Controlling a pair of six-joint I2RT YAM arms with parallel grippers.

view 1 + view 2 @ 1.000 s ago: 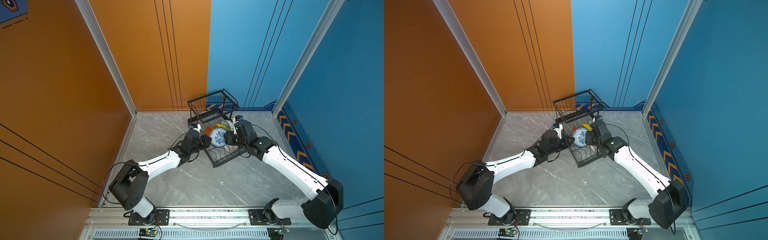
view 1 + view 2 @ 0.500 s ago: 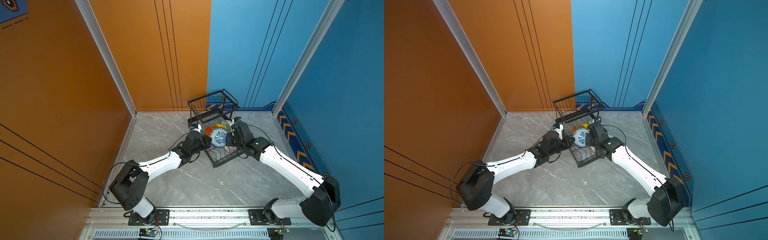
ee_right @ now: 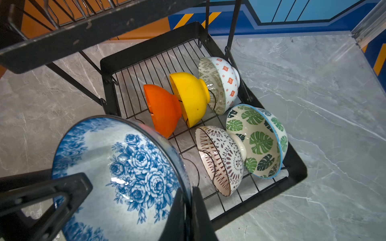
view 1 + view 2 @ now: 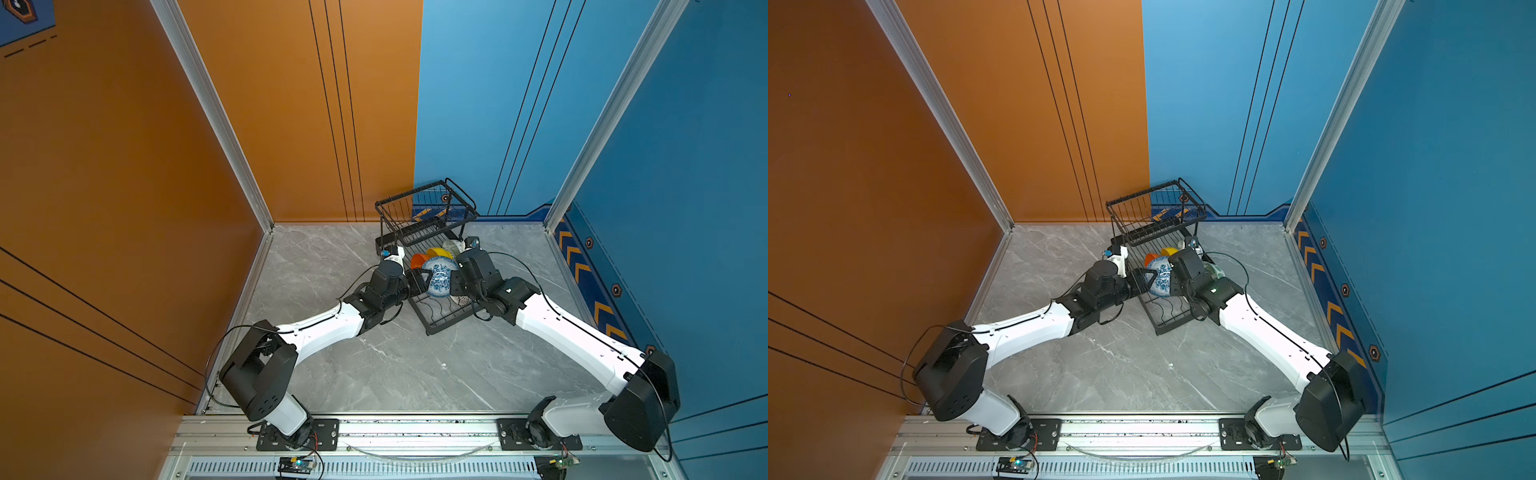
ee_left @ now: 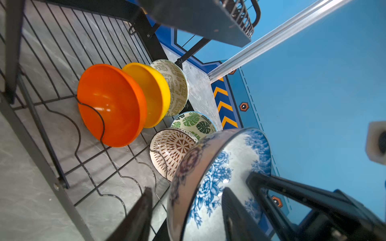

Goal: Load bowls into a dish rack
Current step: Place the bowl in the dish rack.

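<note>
The blue-and-white floral bowl (image 4: pixel 439 277) (image 3: pixel 125 167) hangs tilted over the near end of the black dish rack (image 4: pixel 444 324) (image 3: pixel 296 167). My right gripper (image 4: pixel 456 282) (image 3: pixel 188 196) is shut on its rim, one finger inside and one outside. My left gripper (image 4: pixel 420 279) (image 5: pixel 188 210) is open, its jaws straddling the opposite rim with gaps on both sides. Standing on edge in the rack are the orange bowl (image 3: pixel 163 108), yellow bowl (image 3: pixel 190 94), grey-green patterned bowl (image 3: pixel 221 83), leaf bowl (image 3: pixel 259 141) and lattice bowl (image 3: pixel 221 158).
The rack's raised wire basket tier (image 4: pixel 424 212) stands over its far end, close above the row of bowls. Grey marble floor surrounds the rack, with orange and blue walls behind it. Both arms meet over the rack's near half.
My right gripper has closed on the floral bowl's rim. My left gripper, shut on that bowl before, has opened its jaws. The bowl has barely moved.
</note>
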